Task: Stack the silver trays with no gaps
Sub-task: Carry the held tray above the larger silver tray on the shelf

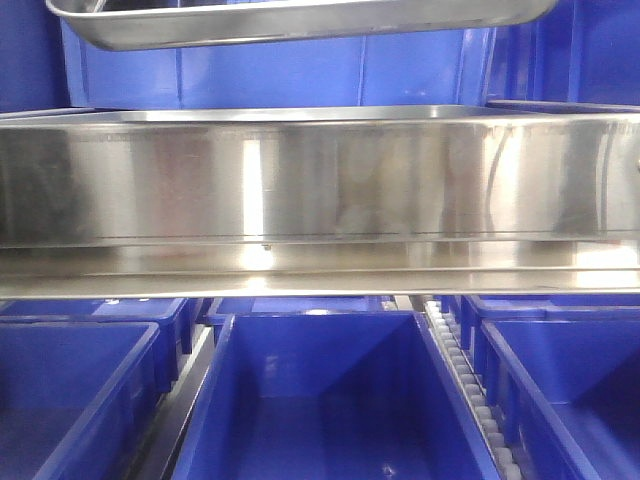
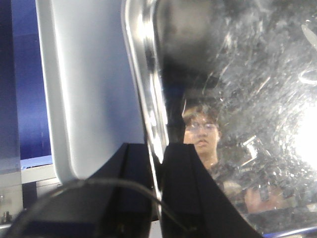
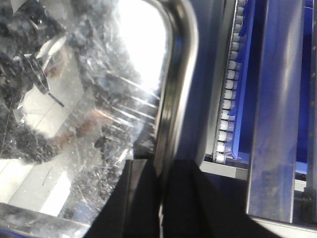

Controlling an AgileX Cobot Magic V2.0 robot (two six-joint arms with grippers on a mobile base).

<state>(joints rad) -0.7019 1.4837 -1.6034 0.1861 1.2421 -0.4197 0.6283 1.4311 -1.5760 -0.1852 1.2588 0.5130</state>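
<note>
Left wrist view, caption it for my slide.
Left claw clamped on the rim of a scratched, mirror-bright silver tray.

The steel shelf rail spans the full width and bars any low approach from the front. Above it, an open band of air lies under the lifted silver tray, closed at the back by a blue bin wall. Below the rail, open-topped blue bins flank a roller track.
</note>
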